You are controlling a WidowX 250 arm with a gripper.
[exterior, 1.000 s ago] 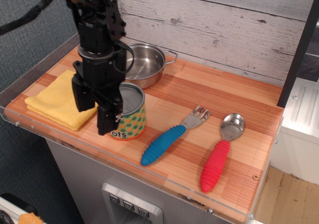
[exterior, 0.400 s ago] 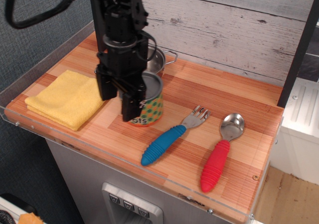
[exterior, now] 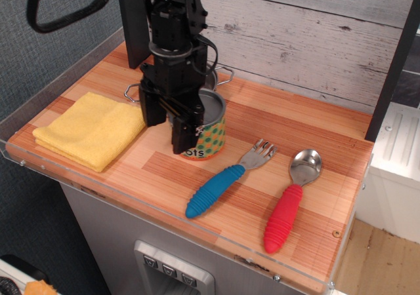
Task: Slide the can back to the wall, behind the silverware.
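The can (exterior: 211,132), a short tin with a grey lid and a yellow dotted label, stands on the wooden counter (exterior: 289,131), left of the silverware. My gripper (exterior: 168,136) hangs straight down at the can's left front. Its fingers stand apart, and the nearer finger (exterior: 184,136) rests against the can's side; nothing sits between them. The blue-handled fork (exterior: 226,179) and the red-handled spoon (exterior: 293,196) lie to the right, toward the front. The whitewashed plank wall (exterior: 302,39) runs along the back.
A steel pot (exterior: 211,78) sits behind the can, mostly hidden by the arm. A folded yellow cloth (exterior: 88,130) lies at the left. A dark grey panel (exterior: 46,65) bounds the left side. A clear lip edges the counter front (exterior: 197,233).
The gripper and the can have moved together to the right and back, from beside the cloth to just in front of the pot. The silverware, cloth and pot have not moved.
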